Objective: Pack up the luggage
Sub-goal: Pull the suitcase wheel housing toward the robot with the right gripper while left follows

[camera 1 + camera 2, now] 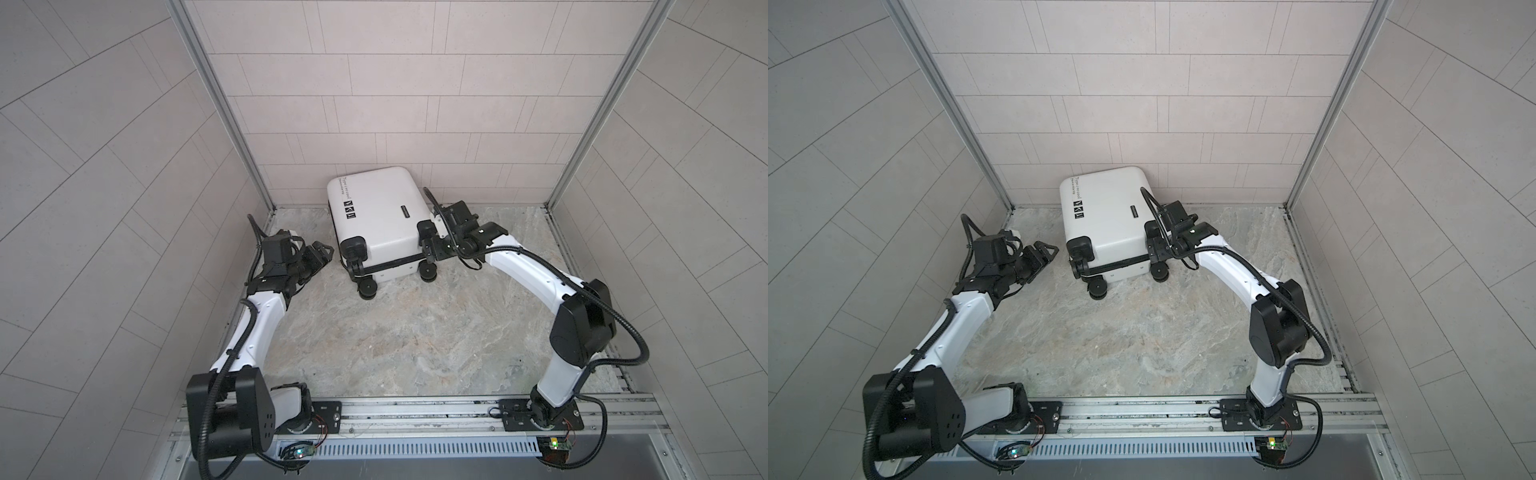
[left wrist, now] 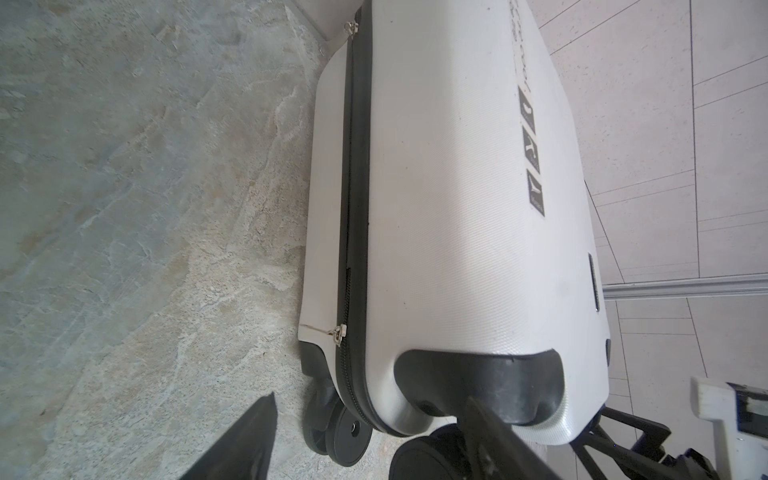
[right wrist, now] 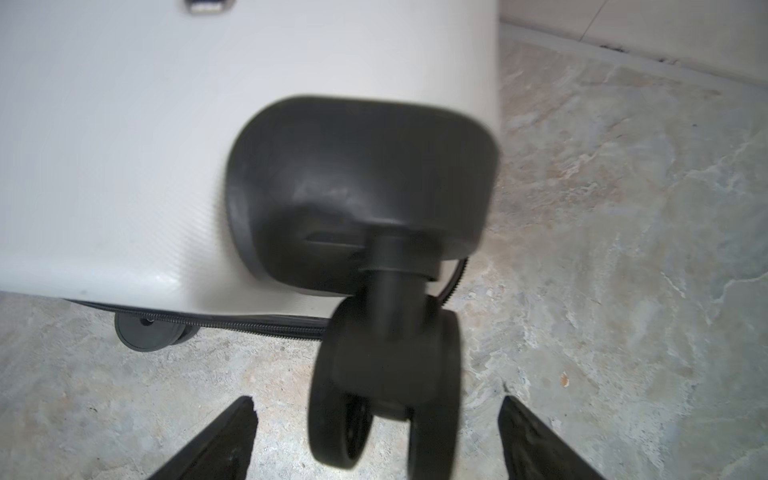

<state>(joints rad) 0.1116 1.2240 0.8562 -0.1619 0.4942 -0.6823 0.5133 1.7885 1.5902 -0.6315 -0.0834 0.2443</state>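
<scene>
The luggage (image 1: 376,216) lies zipped shut on the worktop (image 1: 415,332) by the back wall; left pincer (image 1: 322,257) gapes empty beside it; right pincer (image 3: 376,399) is spread around a wheel (image 3: 386,365), seemingly not touching, though blurred.

A marbled grey-beige stone tabletop (image 1: 415,332) fills the bay — pale tiled walls (image 1: 386,104) close its back and both sides. Aluminium posts (image 1: 220,104) stand in the back corners; a metal rail (image 1: 415,409) and a slotted grille (image 1: 415,449) run along the front edge.

Soft even light, blurred right-wrist view
</scene>
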